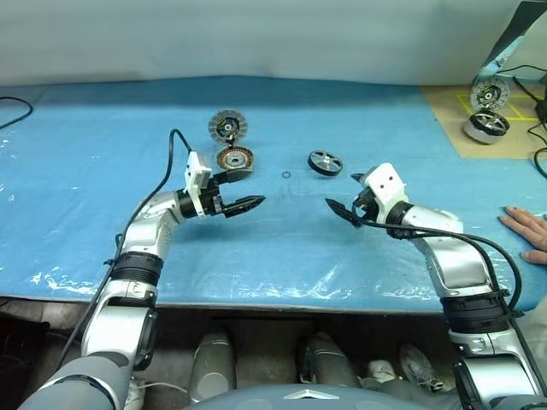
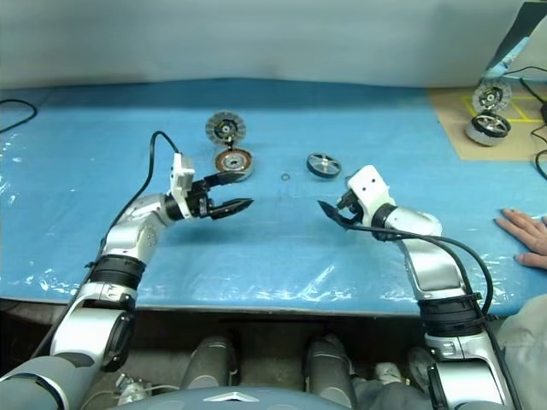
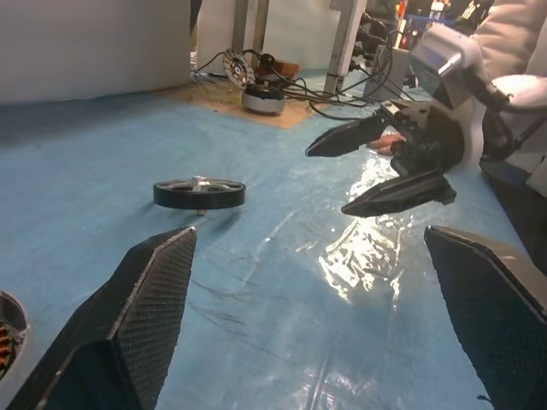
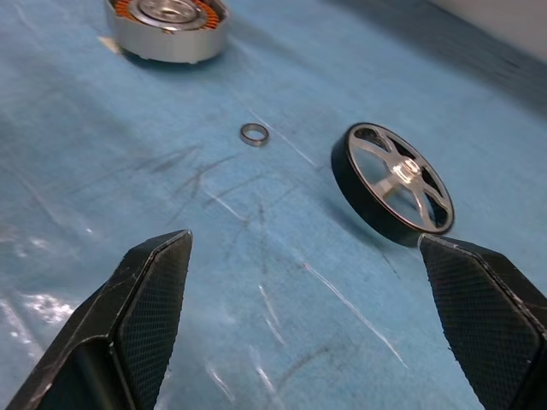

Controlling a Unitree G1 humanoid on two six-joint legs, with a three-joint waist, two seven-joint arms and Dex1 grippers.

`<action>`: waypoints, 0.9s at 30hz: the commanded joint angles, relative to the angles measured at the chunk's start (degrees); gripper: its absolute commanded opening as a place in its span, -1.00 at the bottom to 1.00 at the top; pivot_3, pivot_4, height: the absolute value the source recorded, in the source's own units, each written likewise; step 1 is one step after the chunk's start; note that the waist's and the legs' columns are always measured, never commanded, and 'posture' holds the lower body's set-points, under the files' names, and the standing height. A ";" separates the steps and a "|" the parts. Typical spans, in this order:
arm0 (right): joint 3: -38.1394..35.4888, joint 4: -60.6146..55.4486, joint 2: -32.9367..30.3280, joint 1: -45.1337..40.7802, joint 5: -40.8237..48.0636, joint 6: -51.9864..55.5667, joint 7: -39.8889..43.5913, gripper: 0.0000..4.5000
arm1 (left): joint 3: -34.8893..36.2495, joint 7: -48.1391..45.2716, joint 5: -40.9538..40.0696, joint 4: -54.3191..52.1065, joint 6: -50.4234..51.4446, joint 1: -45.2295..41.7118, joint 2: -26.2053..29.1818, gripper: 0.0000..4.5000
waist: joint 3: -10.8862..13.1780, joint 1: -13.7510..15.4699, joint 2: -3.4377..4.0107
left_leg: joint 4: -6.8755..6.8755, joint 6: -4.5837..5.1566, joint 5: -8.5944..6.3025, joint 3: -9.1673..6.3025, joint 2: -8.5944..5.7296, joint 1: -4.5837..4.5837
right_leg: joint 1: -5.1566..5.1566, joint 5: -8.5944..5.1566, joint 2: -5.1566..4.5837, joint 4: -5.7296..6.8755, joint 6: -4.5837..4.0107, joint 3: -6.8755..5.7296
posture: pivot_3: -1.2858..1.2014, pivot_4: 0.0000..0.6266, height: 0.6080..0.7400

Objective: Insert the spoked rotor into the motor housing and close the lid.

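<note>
Two claws hover over the blue-covered counter (image 1: 85, 171), facing each other with a bare stretch of sheet between them, and both stand wide with nothing held. The left claw (image 1: 246, 191) points across toward the robot's right, one finger reaching over the near edge of the motor housing (image 1: 234, 159) as seen from the head; whether it touches cannot be told. The right claw (image 1: 345, 196) points toward the left one and slightly down. The motor housing sits on the counter with its ring of copper-coloured windings facing up around a silver centre, open on top. Just behind it, farther from the robot, the lid (image 1: 227, 126) stands open, joined to the housing, its fine radial ribs and dark hub showing. The spoked rotor (image 1: 325, 162) lies to the right of the housing, well clear of it, and just beyond the right claw; in the right wrist view it appears tilted, its dark rim and silver spokes turned toward the camera, with one edge raised off the sheet. Between rotor and housing a small ring (image 4: 253, 133) lies flat on the counter. At the far right corner, on a tan board (image 1: 453, 120), stand a second ribbed disc (image 1: 489, 92) and another round silver part (image 1: 487, 125) among black cables. A person's hand (image 1: 528, 232) rests flat on the counter's right edge, near the right arm.
</note>
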 commanded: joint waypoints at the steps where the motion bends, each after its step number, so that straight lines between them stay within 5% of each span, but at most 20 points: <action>1: -0.98 -1.54 -1.97 -2.36 0.78 -0.53 0.97 0.99 | 0.03 -1.62 -1.60 -3.57 2.39 0.09 0.99 0.99 | 0.00 0.06 0.00 | 0.01 0.00 0.00 0.00 0.00 -0.02 | -0.02 0.00 0.00 0.00 0.00 -0.01 | 0.03 -0.52 1.00; 27: -0.66 -1.26 -1.74 -0.60 -1.25 -2.53 -4.15 0.99 | -0.01 -0.86 0.30 -0.03 0.83 -1.37 0.27 0.99 | 0.01 0.02 -0.02 | -0.05 -0.02 -0.01 0.00 0.01 -0.11 | -0.07 -0.01 -0.01 -0.10 -0.02 -0.07 | 0.03 -0.52 1.00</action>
